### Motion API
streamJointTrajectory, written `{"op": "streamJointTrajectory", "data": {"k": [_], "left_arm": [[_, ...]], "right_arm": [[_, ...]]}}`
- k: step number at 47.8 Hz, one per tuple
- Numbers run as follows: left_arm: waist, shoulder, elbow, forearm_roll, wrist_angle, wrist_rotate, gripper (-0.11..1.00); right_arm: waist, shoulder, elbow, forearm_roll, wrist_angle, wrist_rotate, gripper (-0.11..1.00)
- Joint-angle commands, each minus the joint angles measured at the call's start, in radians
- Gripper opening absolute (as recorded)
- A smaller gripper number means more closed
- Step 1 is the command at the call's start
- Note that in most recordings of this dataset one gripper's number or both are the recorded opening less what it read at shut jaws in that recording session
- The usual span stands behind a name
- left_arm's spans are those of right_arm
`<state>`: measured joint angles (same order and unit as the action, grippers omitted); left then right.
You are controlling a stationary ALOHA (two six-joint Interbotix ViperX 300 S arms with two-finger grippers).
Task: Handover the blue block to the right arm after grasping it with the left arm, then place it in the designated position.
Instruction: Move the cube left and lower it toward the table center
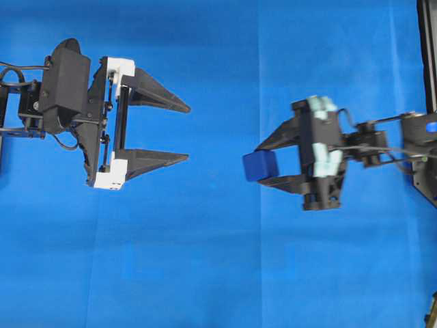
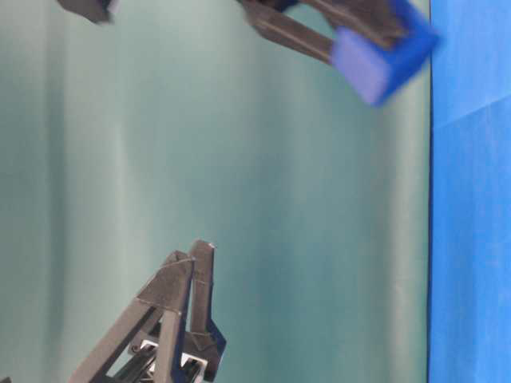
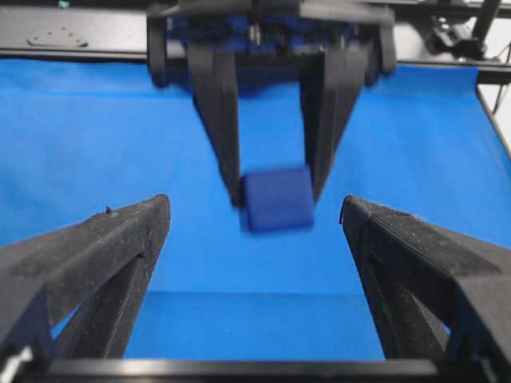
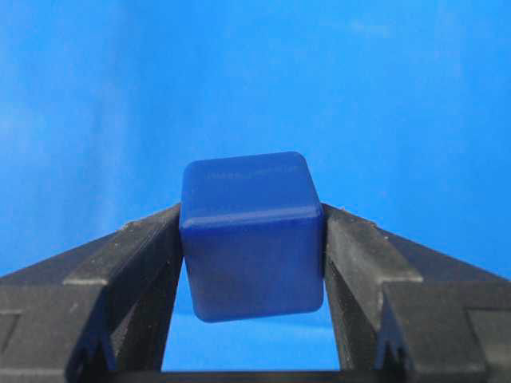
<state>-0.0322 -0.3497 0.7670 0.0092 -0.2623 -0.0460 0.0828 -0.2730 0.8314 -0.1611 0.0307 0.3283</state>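
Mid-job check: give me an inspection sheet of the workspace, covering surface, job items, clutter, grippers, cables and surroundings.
Surface: blue cloth, faint fold lines.
Job's things: blue block pinched at the right gripper's tips, off the cloth.
Clutter: nothing seen.
Grippers: left gripper jaws wide open, empty, facing the block; right gripper shut on the block.
Cables: black wires on the left arm and right arm.
Surroundings: teal backdrop; black frame at the right edge.
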Motion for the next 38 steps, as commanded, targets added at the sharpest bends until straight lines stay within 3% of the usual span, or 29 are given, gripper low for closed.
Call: {"op": "streamJointTrajectory", "data": {"k": [1, 21, 38], "left_arm": [[-0.002, -0.008, -0.021, 0.000, -0.006, 0.000, 0.90], [-0.003, -0.008, -0.023, 0.000, -0.006, 0.000, 0.90], [-0.003, -0.008, -0.023, 0.000, -0.008, 0.000, 0.90]], "right_arm": [[-0.012, 0.043, -0.038, -0.002, -0.032, 0.002, 0.37], [-0.026, 0.242, -0.098, -0.002, -0.183, 0.000, 0.37], [-0.046, 0.354, -0.153, -0.005, -0.225, -0.009, 0.37]]}}
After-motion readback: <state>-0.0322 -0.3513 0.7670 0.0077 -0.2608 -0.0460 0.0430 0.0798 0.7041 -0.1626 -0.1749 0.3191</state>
